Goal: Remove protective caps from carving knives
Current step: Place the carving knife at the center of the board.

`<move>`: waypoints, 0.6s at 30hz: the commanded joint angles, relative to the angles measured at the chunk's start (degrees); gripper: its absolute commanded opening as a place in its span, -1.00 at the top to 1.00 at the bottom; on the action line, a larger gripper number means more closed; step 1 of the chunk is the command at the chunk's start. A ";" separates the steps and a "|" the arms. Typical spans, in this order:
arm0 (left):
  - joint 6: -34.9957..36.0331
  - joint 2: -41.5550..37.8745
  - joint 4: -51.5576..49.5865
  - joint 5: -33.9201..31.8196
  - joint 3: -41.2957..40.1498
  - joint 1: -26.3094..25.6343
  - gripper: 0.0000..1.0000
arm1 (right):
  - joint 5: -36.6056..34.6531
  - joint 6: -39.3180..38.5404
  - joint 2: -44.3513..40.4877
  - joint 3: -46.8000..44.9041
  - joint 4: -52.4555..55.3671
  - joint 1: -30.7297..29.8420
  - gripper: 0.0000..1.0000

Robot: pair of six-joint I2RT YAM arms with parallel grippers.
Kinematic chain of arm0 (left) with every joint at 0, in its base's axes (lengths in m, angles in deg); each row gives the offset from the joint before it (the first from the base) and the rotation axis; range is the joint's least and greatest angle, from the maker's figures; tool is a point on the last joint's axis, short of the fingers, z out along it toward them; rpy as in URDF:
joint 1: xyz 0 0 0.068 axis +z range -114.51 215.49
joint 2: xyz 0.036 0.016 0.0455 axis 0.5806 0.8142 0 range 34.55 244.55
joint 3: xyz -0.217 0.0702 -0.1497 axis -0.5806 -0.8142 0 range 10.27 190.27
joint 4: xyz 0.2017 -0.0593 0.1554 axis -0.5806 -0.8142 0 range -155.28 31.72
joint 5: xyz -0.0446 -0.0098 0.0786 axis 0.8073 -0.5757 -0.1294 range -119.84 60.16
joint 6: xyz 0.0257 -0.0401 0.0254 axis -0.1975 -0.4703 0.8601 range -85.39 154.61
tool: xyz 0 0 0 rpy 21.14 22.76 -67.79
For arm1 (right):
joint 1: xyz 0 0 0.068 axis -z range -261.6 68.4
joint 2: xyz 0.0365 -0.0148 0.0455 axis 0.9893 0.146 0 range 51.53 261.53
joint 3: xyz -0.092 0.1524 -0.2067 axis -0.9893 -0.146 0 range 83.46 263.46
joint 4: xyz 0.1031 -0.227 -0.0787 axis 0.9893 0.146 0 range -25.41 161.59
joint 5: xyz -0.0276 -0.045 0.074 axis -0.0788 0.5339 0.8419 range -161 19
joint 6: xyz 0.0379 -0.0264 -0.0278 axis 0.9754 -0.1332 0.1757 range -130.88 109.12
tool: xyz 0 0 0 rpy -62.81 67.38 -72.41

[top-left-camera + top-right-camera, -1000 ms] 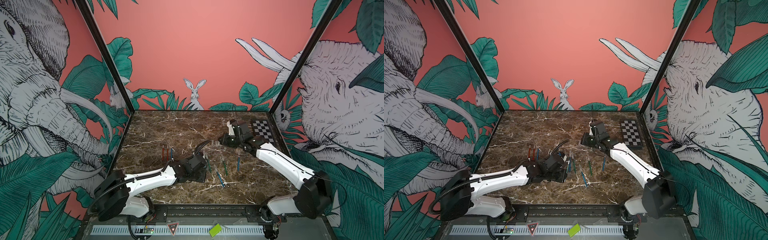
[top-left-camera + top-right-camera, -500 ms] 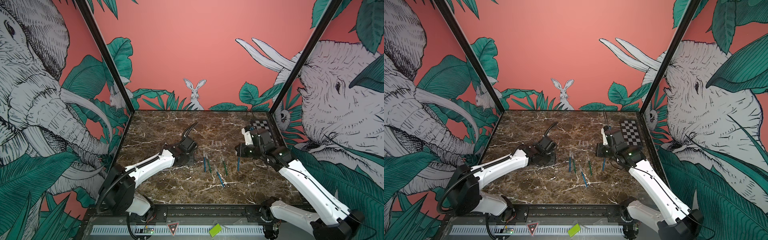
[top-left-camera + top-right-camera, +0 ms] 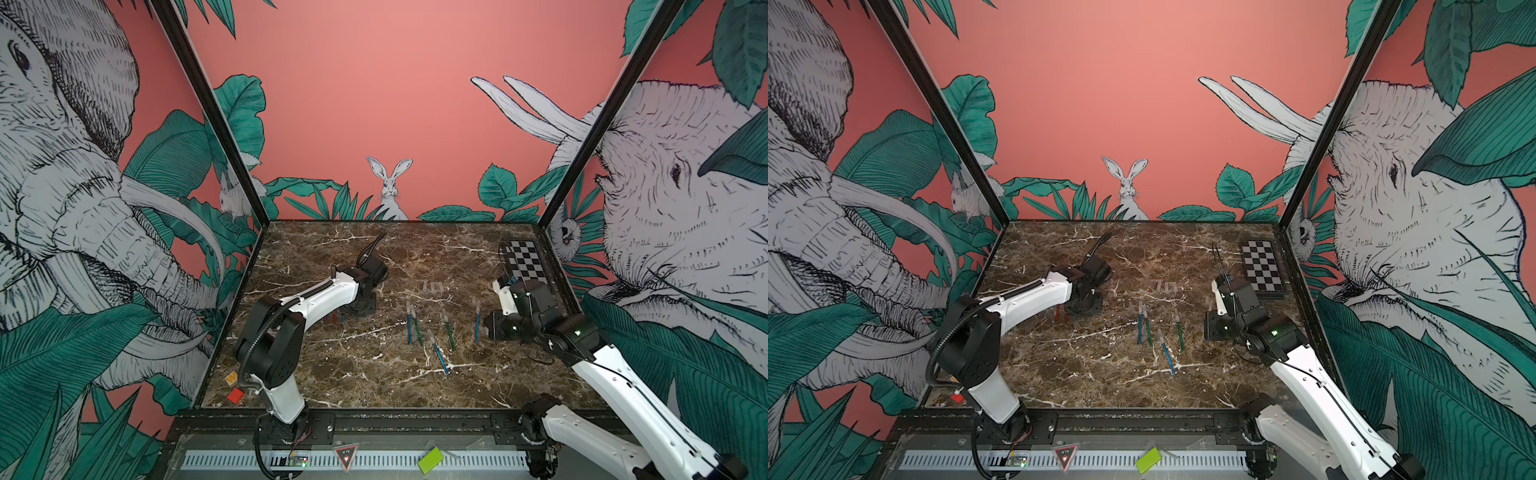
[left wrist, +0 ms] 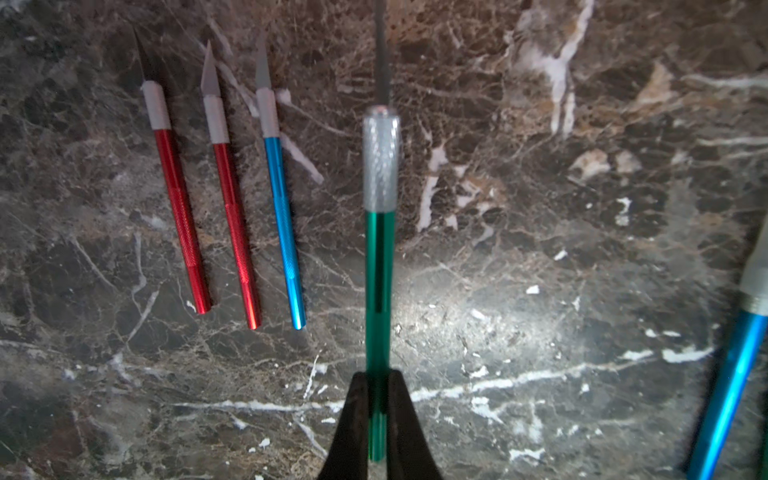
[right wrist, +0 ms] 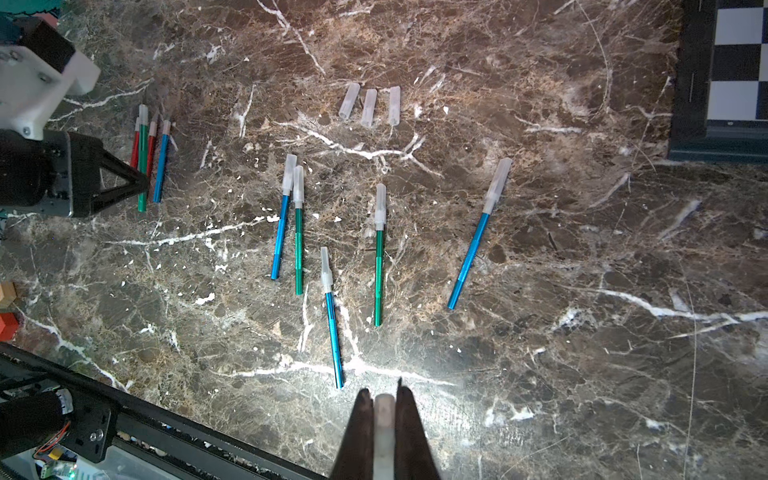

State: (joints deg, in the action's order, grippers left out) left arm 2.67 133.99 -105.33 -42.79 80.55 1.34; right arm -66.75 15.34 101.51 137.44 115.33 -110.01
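**Item 1.** Left gripper [image 4: 377, 384]: jaws clenched on the rear end of a green knife [image 4: 377, 270]. The knife sticks straight out ahead of them, held over the marble table [image 4: 540, 291]. Its silver collar and thin blade are bare.

**Item 2.** Bare knives [image 4: 235, 232], three: two red and one blue. They lie side by side on the table just to the left of the left jaws. Their blades are uncovered and point the same way as the held knife.

**Item 3.** Right gripper [image 5: 382, 390]: jaws pinched on one cap [image 5: 384, 432], a cloudy plastic sleeve. It is held lengthwise between the fingers, above the table.

**Item 4.** Capped knives [image 5: 378, 274], five: three blue and two green. They lie flat on the table ahead of the right jaws, between the two grippers. Each has its sleeve on. One blue and one green lie close alongside each other, and whether they touch cannot be told.

**Item 5.** Loose caps [image 5: 369, 108], three. They sit in a short row beyond the capped knives, apart from every knife.

**Item 6.** Checkerboard [image 5: 739, 62]: at the far corner, off to the right of the right jaws, well apart from the knives.
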 commanded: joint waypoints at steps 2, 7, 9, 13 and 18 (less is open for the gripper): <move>2.11 1.82 -2.37 -1.43 1.75 1.64 1.00 | -0.87 -0.96 -1.05 -0.45 0.94 0.00 1.00; 2.41 3.59 -1.67 -1.30 2.09 3.75 1.00 | -0.83 -1.08 -1.46 -0.69 1.02 -0.02 1.00; 2.49 4.46 -1.46 -1.20 2.45 4.22 1.00 | -0.78 -1.03 -1.46 -0.73 1.00 0.01 1.00; 2.19 6.75 -2.01 -2.41 3.79 4.36 1.00 | -0.34 -0.87 -1.37 -0.77 0.94 -0.03 1.00; 1.15 8.87 -1.82 -3.48 4.64 4.55 1.00 | 0.11 -0.49 -1.50 -1.15 0.61 -0.07 1.00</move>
State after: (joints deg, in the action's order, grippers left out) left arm 4.63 142.69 -105.52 -44.52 83.83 5.67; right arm -66.70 15.23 100.61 136.98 116.32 -110.01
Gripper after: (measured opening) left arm 0.093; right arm 0.072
